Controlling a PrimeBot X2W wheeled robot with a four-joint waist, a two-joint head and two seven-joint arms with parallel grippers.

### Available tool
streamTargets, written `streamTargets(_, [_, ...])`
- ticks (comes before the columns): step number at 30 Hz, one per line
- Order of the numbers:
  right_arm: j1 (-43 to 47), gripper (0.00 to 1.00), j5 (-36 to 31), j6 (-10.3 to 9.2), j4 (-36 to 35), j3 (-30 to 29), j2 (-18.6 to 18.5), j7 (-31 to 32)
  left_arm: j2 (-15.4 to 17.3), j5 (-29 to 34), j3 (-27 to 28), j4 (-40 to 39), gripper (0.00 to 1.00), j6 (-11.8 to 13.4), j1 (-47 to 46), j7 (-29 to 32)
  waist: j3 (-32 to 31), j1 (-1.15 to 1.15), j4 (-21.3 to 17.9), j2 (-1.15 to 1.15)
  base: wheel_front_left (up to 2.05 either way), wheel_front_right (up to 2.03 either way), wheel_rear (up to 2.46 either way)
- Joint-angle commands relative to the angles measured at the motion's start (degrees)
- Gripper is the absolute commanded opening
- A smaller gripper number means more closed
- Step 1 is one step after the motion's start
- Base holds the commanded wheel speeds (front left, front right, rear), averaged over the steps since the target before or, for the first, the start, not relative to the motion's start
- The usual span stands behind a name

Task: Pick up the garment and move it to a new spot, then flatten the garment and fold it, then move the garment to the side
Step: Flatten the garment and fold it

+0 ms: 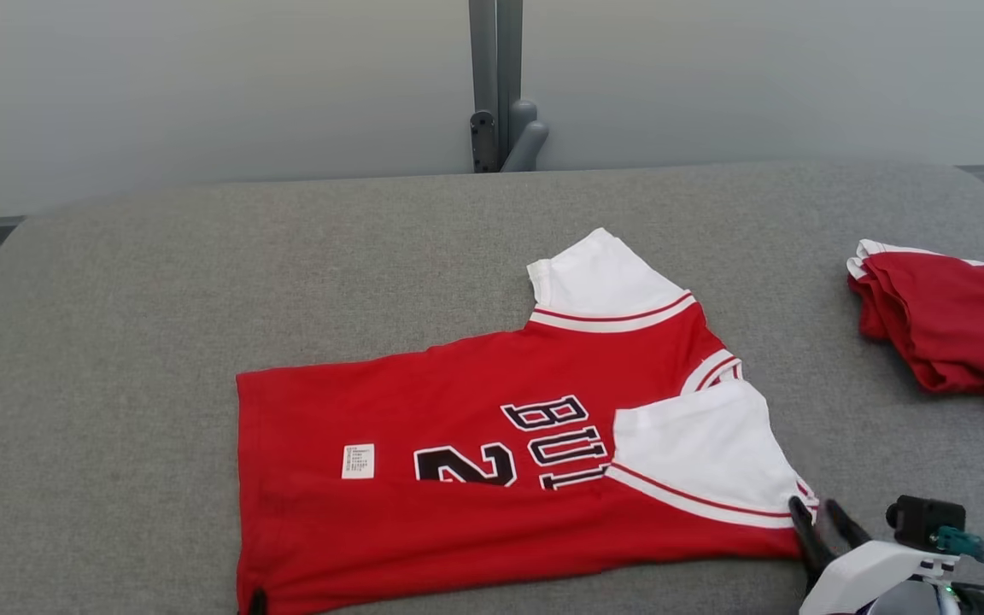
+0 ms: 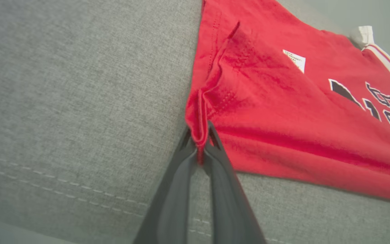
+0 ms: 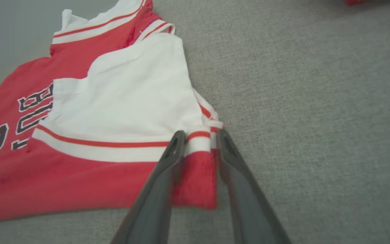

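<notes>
Jersey (image 1: 458, 504), red with white sleeves, lies spread near the front middle of the grey table (image 1: 116, 342), its collar end toward the right and its hem toward the left. Dark letters and a number show on its upper face, with a small white label (image 1: 358, 461) just beside the number. The near sleeve (image 1: 697, 444) is folded in over the body and covers part of the lettering; the far sleeve (image 1: 599, 278) sticks out toward the back of the table.

The left gripper (image 2: 199, 135) is clamped on the near corner of the hem, where the red cloth bunches into a raised ridge between the closed fingertips.

The right gripper (image 3: 201, 135) is at the near shoulder corner, its jaws apart. The striped edge of the cloth lies flat between the two fingers, and I cannot tell whether either finger touches it. In the head view this gripper (image 1: 815, 508) sits at the lower right, tips at the jersey's edge.

Well apart, at the right edge of the table, rests a crumpled red garment (image 1: 945, 325). A grey post (image 1: 496, 85) stands behind the table.
</notes>
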Motion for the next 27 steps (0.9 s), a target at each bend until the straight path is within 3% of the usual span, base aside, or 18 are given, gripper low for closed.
streamTargets(1, [-0.26,1.00,-1.35,-0.14,-0.76,-1.34,-0.74,-0.12,0.39,0.37,0.41,0.19,1.00,0.18,-0.15,0.02,1.12,0.00,-0.04,0.00,0.00,0.00,0.00])
streamTargets(13, [-7.57,1.00,-11.45,-0.13,-9.52,-8.65,0.62,-0.12,0.31,7.57,3.60,-6.48,1.00,0.17,-8.57,0.02,8.50,0.00,1.01,0.00,0.00,0.00,0.00])
streamTargets(20, [-16.08,1.00,-13.83,-0.13,-10.49,-4.35,2.83,-0.12,3.42,7.69,0.97,1.80,1.00,0.17,-21.17,0.03,13.82,0.00,0.46,0.00,0.00,0.00,0.00])
streamTargets(27, [-22.31,1.00,-13.16,-0.13,-10.51,0.04,2.79,-0.12,5.94,6.16,-1.28,7.94,1.00,0.17,-28.82,0.03,17.28,0.00,-0.32,0.00,0.00,0.00,0.00])
